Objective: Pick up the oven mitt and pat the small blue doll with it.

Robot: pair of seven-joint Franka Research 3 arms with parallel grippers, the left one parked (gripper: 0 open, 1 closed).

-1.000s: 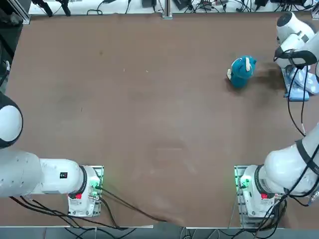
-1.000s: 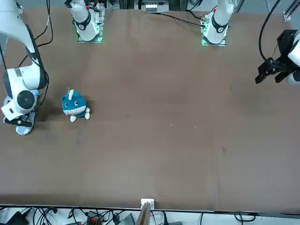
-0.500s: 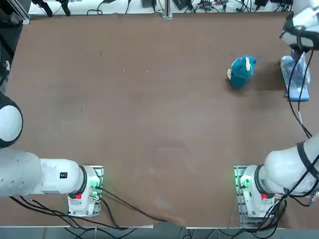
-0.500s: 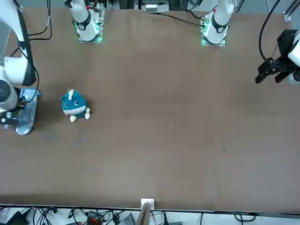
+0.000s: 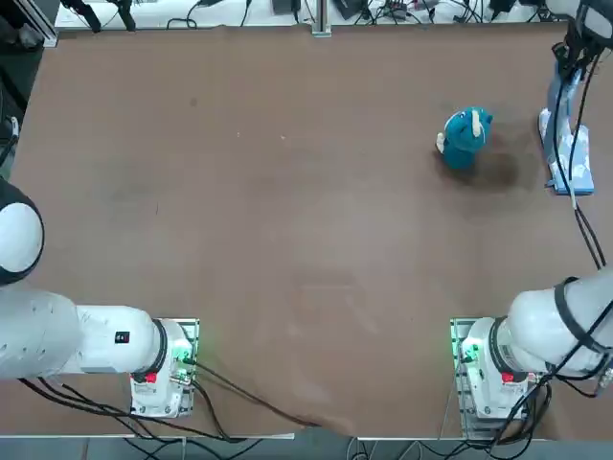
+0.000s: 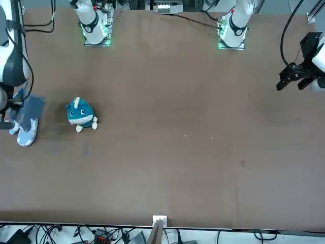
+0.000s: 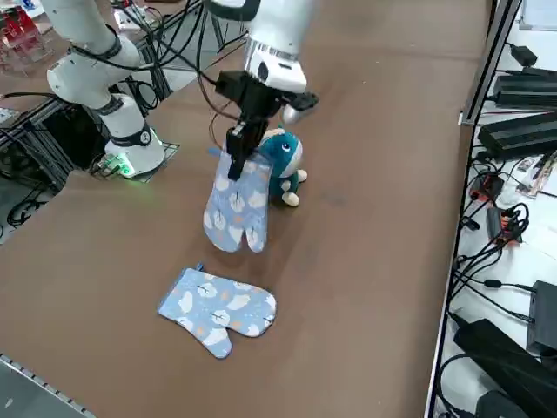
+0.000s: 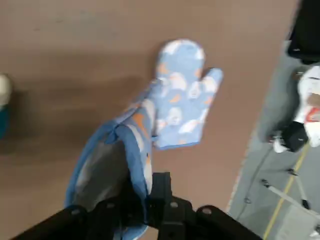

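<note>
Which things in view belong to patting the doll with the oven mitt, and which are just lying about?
Part of the job:
- right claw, above the table, shut on the held mitt
- held mitt, hanging from it
- small blue doll, on the table

Just lying about:
- second mitt, flat on the table
- black boxes, beyond the table's edge

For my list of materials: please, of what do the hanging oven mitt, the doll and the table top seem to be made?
Oven mitt: printed woven fabric, matte, probably padded; it droops softly from the right claw.
Doll: probably plush or felt, matte; rounded, stuffed-looking body.
Table top: smooth brown sheet, slightly satin; the material stays unclear.
</note>
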